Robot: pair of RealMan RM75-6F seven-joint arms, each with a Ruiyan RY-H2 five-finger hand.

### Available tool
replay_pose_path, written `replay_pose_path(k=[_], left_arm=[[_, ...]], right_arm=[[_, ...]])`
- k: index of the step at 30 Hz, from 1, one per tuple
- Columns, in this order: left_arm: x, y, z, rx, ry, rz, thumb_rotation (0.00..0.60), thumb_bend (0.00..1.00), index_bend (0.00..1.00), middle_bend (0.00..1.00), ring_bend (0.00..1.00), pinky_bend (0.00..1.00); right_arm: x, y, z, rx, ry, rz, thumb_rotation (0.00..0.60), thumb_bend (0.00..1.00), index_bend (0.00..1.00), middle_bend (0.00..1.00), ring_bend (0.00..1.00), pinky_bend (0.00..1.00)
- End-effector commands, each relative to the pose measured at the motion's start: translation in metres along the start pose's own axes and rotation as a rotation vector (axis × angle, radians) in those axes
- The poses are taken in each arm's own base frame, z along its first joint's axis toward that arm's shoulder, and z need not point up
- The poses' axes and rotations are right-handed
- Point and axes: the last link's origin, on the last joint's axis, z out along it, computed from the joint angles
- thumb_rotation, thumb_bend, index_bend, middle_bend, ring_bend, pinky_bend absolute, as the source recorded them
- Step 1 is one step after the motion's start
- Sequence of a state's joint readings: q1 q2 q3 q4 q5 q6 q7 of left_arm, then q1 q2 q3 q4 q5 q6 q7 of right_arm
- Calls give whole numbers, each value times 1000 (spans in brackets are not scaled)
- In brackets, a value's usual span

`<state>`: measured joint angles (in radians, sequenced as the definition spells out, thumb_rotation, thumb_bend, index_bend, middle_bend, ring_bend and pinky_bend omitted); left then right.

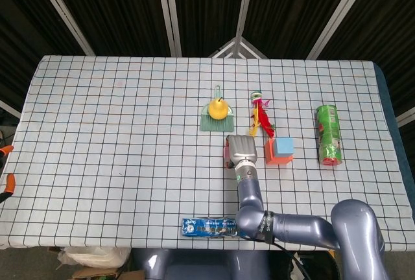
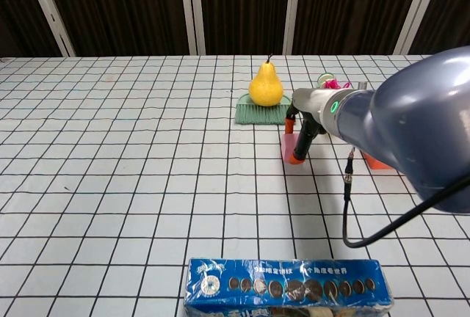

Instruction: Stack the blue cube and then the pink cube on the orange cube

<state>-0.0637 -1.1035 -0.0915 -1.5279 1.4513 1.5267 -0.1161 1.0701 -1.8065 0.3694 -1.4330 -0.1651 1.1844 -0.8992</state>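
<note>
Mostly hidden pink cube (image 2: pixel 288 146) behind right hand (image 2: pixel 302 128), its grasp unclear.

The yellow pear (image 2: pixel 266 84) stands on the green bristled brush (image 2: pixel 264 113); just right of the pear and nearer, the right hand (image 2: pixel 302 130) hangs with orange-tipped fingers (image 2: pixel 294 158) over the pink cube (image 2: pixel 288 146); further right of the pear an orange cube (image 2: pixel 377 161) peeks out behind the grey arm (image 2: pixel 411 133); well in front of the pear lies a blue biscuit packet (image 2: pixel 288 286).
</note>
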Motion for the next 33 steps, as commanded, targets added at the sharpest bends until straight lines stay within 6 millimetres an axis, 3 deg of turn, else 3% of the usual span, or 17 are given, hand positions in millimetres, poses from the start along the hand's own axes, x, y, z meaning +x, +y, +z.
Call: replay_pose_path(k=[1, 21, 33], left_arm=[[0, 0, 0, 0, -1, 1, 600, 584, 179, 63, 0, 0], [-2, 1, 0, 0, -7, 11, 600, 584, 179, 65, 0, 0], [0, 1, 0, -3, -4, -3, 600, 584, 178, 65, 0, 0]], right_arm=[[-1, 0, 1, 2, 1, 4, 600, 275, 435, 1000, 1000, 1000], [5, 6, 2, 8, 10, 2, 600, 351, 523, 1000, 1000, 1000], [23, -11, -20, 48, 61, -13, 600, 474, 530, 1000, 1000, 1000]])
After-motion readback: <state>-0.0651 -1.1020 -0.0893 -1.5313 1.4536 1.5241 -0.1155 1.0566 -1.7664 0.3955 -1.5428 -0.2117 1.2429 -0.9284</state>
